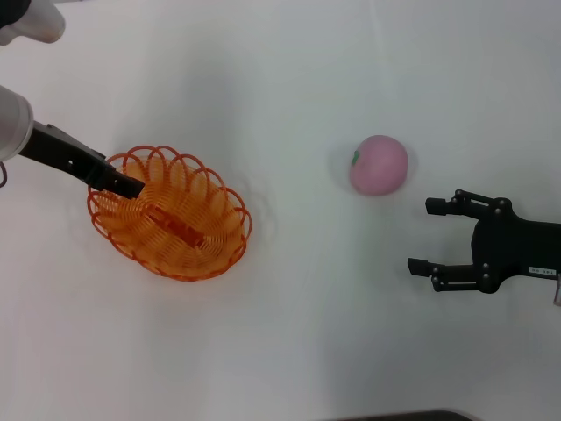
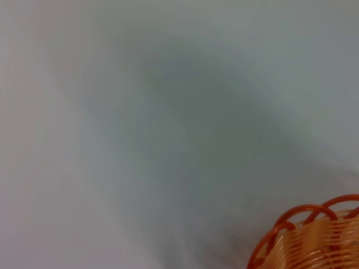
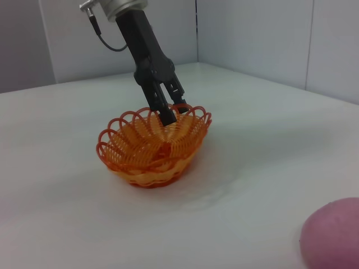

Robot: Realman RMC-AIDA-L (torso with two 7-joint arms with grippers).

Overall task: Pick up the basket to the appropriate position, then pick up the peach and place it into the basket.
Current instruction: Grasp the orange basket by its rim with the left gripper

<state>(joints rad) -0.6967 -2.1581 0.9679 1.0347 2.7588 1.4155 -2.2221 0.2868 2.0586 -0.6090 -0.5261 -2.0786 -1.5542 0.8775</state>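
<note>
The orange basket [image 1: 188, 230] sits on the white table at the left; it also shows in the left wrist view [image 2: 314, 238] and the right wrist view [image 3: 148, 151]. My left gripper [image 1: 133, 186] reaches in from the left and is open at the basket's rim, as the right wrist view [image 3: 171, 109] shows. The pink peach [image 1: 379, 164] lies alone on the table to the right, and its edge shows in the right wrist view [image 3: 334, 235]. My right gripper [image 1: 421, 235] is open and empty, a little below and right of the peach.
The white table [image 1: 298, 333] stretches all around both objects. Pale walls [image 3: 252, 33] stand behind the table in the right wrist view. A dark edge [image 1: 412, 416] marks the table's front.
</note>
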